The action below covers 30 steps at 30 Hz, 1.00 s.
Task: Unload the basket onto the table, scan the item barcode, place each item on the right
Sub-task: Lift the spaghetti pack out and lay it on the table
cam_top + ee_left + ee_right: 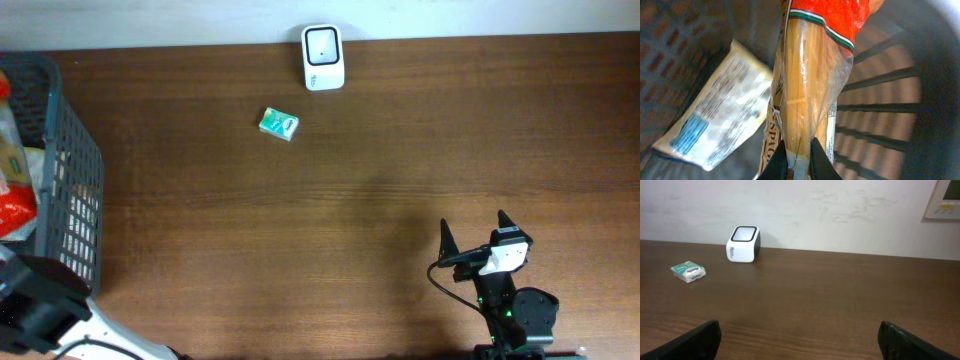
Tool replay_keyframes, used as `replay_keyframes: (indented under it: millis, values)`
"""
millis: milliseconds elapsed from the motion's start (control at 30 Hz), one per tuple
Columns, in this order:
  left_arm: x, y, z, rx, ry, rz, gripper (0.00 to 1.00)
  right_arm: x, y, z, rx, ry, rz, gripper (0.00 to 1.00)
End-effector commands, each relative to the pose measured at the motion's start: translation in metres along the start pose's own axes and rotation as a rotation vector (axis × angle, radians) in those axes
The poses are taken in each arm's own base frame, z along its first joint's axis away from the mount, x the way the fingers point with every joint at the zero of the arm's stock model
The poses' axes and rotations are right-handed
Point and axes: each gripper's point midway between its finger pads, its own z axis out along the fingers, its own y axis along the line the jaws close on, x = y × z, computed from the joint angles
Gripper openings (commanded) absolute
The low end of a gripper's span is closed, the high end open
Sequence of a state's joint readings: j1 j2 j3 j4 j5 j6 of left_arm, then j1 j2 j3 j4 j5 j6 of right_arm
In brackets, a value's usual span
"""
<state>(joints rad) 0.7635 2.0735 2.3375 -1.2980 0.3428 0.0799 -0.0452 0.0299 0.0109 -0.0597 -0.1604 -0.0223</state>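
Clear cellophane spaghetti packet (805,100) is held above grey basket (880,106), its middle pinched by the closed left gripper (796,161). Right gripper (473,225) gapes wide, empty. Lift straight and slowly, since the narrow pinch may slip, then carry it to the white scanner (323,57).

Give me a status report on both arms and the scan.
Left gripper shut on spaghetti pack, above basket. Right gripper open, empty. Scanner across table, tissue pack near it.
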Motion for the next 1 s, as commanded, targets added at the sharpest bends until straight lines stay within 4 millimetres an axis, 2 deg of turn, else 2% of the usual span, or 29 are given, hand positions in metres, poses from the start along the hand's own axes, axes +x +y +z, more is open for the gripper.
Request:
replay_keyframes:
  millis: [0,133,167,200,233,300,333,367,433,500,567,600,667,733,833,900,933,967]
  values:
    - [-0.035,-0.095,-0.124,0.293,-0.302,0.133,0.0,0.003,0.001,0.0,-0.007,0.005,0.009,0.99]
    - [-0.033,-0.15,-0.198,0.43,-0.462,0.275,0.0,0.003,0.001,0.0,-0.007,0.005,0.009,0.99]
    - [-0.028,-0.164,-0.211,0.445,-0.484,0.308,0.0,0.003,0.001,0.0,-0.008,0.005,0.009,0.99]
    - [-0.019,-0.187,-0.226,0.478,-0.502,0.357,0.0,0.003,0.001,0.0,-0.008,0.005,0.009,0.99]
    - [-0.007,-0.211,-0.232,0.516,-0.491,0.397,0.0,0.003,0.001,0.0,-0.008,0.005,0.009,0.99]
    - [0.013,-0.237,-0.223,0.547,-0.42,0.429,0.0,0.003,0.001,0.0,-0.008,0.005,0.009,0.99]
    - [0.037,-0.261,-0.21,0.582,-0.331,0.483,0.0,0.003,0.001,0.0,-0.008,0.005,0.009,0.99]
    - [0.054,-0.275,-0.196,0.592,-0.258,0.505,0.0,0.003,0.001,0.0,-0.008,0.005,0.009,0.99]
    - [0.101,-0.304,-0.145,0.561,-0.069,0.565,0.0,0.003,0.001,0.0,-0.007,0.005,0.009,0.99]
    - [0.143,-0.321,-0.097,0.531,0.068,0.623,0.0,0.003,0.001,0.0,-0.008,0.005,0.009,0.99]
    - [0.199,-0.336,-0.043,0.513,0.197,0.695,0.0,0.003,0.001,0.0,-0.008,0.005,0.009,0.99]
    - [0.229,-0.346,-0.02,0.518,0.241,0.732,0.0,0.003,0.001,0.0,-0.007,0.005,0.009,0.99]
    - [0.278,-0.363,0.015,0.535,0.254,0.825,0.0,0.003,0.001,0.0,-0.008,0.005,0.009,0.99]
    - [0.318,-0.373,0.048,0.493,0.193,0.941,0.0,0.003,0.001,0.0,-0.007,0.005,0.009,0.99]
    - [0.355,-0.38,0.073,0.483,0.116,1.015,0.0,0.003,0.001,0.0,-0.008,0.005,0.009,0.99]
    - [0.363,-0.378,0.083,0.463,0.076,1.027,0.02,0.003,0.001,0.0,-0.007,0.005,0.009,0.99]
    - [0.363,-0.377,0.085,0.464,0.066,1.026,0.12,0.003,0.001,0.0,-0.007,0.005,0.009,0.99]
    - [0.36,-0.379,0.086,0.463,0.051,1.024,0.34,0.003,0.001,0.0,-0.008,0.005,0.009,0.99]
